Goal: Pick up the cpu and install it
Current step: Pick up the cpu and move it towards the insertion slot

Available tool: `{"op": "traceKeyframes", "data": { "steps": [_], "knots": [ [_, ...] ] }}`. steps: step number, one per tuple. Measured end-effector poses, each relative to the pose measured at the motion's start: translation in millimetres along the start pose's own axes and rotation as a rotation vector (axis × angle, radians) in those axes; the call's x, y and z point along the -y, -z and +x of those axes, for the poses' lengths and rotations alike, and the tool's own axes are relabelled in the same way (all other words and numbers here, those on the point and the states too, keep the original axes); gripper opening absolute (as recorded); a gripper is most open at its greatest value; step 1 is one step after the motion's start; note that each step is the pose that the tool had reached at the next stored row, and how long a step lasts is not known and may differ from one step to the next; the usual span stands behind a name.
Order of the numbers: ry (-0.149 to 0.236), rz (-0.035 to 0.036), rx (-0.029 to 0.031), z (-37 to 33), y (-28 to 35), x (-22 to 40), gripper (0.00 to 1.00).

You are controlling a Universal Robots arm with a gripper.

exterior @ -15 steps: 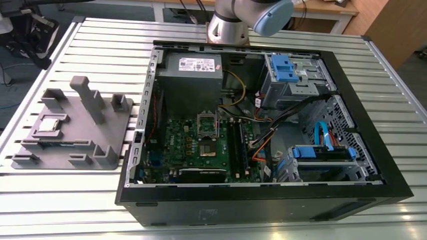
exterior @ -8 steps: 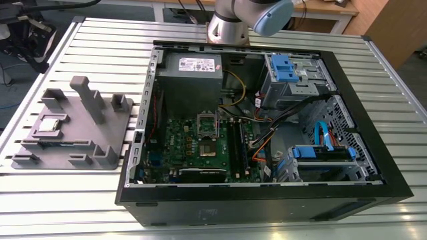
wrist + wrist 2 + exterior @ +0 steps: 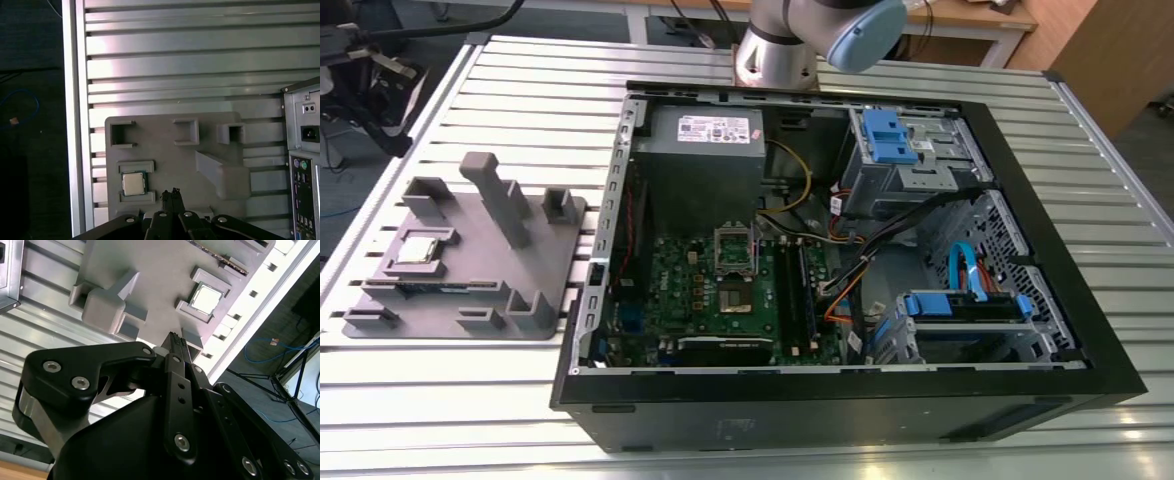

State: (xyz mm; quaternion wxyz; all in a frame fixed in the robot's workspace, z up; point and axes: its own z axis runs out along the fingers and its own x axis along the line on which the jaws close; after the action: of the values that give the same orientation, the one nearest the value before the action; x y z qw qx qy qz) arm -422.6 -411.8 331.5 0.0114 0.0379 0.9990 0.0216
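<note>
Metal caps the cpu (image 3: 134, 184), a small flat square with a pale silvery top that lies face up in a shallow pocket of the grey plastic holder (image 3: 170, 145). It is likely light, thin and stiff. The smooth lid probably offers little friction, and the underside and corners look like the parts most easily damaged. Raised bars (image 3: 135, 166) bracket two opposite sides of the pocket. The other two edges appear free, so those edges seem the sensible place to take hold, with a level, gentle squeeze and no pressing on the top.

In the second wrist view the cpu (image 3: 206, 298) sits apart from the pincer (image 3: 175, 339), which is empty, its black fingertips drawn together into one narrow point. In the first wrist view the pincer (image 3: 172, 192) hovers over bare holder plate between the cpu's pocket and the tall wedge block (image 3: 220, 172). It is near the chip, beside it and not over it. The fingers point down at the holder, and the height looks generous.

In the exterior view the cpu (image 3: 424, 248) and the holder (image 3: 520, 290) rest on the slatted aluminium counter (image 3: 454, 400). They lie to the exterior view's left of the open computer case (image 3: 854, 400), where the green motherboard (image 3: 707, 300) carries the metal-framed socket (image 3: 736, 252). The arm (image 3: 807, 35) rises behind the case.
</note>
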Motion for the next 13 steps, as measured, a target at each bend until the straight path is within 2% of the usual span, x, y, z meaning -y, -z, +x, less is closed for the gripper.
{"op": "traceKeyframes", "data": {
  "steps": [7,13],
  "knots": [
    [0.0,0.0001,-0.0029,6.3,-8.5,4.3,0.11],
    [0.0,0.0007,-0.0093,8.7,-17.7,10.5,0.11]
  ]
}}
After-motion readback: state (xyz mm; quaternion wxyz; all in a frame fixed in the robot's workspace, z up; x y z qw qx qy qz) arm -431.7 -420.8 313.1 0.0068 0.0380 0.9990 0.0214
